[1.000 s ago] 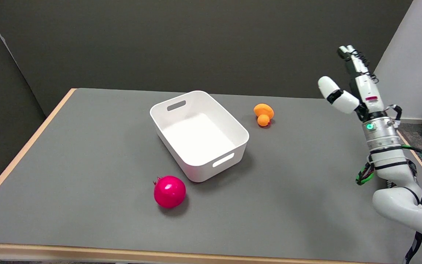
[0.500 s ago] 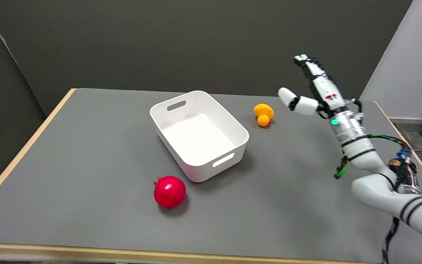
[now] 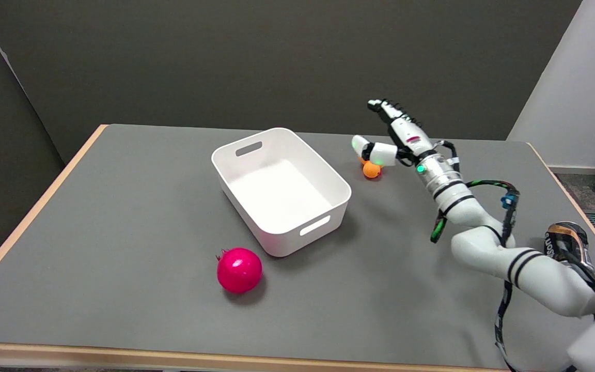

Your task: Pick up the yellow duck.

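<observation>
Fingers (image 3: 388, 116) spread wide, empty, above yellow duck (image 3: 371, 170) partly hidden beneath them.

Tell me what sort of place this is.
Probably a robot test lab: a bare grey table with a wood edge, dark partition panels behind it, and a white robot arm reaching over staged props.

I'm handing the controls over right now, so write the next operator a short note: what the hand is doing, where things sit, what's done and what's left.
Right hand: open, fingers spread, holding nothing, directly over the yellow duck and partly hiding it; contact cannot be told.
Duck: on the table, beyond the white bin's right far corner, not lifted.
Red pomegranate: in front of the bin, apart from it.
Done: the reach to the duck.
Left: lower, close fingers round the duck, lift it.
</observation>
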`<state>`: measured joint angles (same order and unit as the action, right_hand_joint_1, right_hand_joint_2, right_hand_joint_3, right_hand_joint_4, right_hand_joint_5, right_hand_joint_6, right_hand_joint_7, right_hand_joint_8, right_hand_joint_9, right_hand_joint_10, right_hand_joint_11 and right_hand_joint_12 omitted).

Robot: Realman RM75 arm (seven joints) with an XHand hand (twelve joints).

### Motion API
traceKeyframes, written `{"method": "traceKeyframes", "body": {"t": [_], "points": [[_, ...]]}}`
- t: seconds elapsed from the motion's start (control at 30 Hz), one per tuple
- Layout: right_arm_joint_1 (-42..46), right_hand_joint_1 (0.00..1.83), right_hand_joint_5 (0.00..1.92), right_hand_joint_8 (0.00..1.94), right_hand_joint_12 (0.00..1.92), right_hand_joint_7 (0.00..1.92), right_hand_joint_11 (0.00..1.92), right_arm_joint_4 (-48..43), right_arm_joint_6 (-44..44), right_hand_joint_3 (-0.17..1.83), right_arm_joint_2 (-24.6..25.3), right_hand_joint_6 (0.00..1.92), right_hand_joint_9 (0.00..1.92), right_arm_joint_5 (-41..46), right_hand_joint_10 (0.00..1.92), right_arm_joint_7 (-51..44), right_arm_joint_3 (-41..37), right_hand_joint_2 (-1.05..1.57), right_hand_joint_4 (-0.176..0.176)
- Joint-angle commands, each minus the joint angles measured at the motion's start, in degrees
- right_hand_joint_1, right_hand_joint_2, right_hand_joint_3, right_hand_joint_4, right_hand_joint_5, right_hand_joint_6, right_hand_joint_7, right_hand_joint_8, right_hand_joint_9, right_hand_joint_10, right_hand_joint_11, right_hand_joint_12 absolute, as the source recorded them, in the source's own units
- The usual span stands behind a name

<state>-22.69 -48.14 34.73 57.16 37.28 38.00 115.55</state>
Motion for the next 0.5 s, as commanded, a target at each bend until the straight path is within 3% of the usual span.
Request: {"method": "traceKeyframes", "body": {"t": [0.03, 0.3, 0.4, 0.5], "points": [[-9.42, 0.37, 0.06, 0.23, 0.52, 0.06, 0.0, 15.54, -5.45, 0.94, 5.92, 0.36, 0.01, -0.76, 0.18, 0.01, 7.09, 0.6, -0.059], [-10.53, 0.4, 0.06, 0.27, 0.58, 0.09, 0.0, 17.52, -4.9, 0.97, 6.25, 0.35, 0.04, -0.76, 0.2, 0.01, 7.32, 0.62, -0.051], [-10.61, 0.44, 0.1, 0.24, 0.62, 0.14, 0.0, 17.53, -4.81, 0.86, 6.25, 0.32, 0.0, -1.16, 0.37, -0.24, 7.17, 0.68, -0.044], [-10.69, 0.46, 0.12, 0.24, 0.65, 0.14, 0.0, 17.54, -4.74, 0.88, 6.32, 0.33, 0.0, -1.16, 0.39, -0.47, 7.34, 0.68, -0.04]]}}
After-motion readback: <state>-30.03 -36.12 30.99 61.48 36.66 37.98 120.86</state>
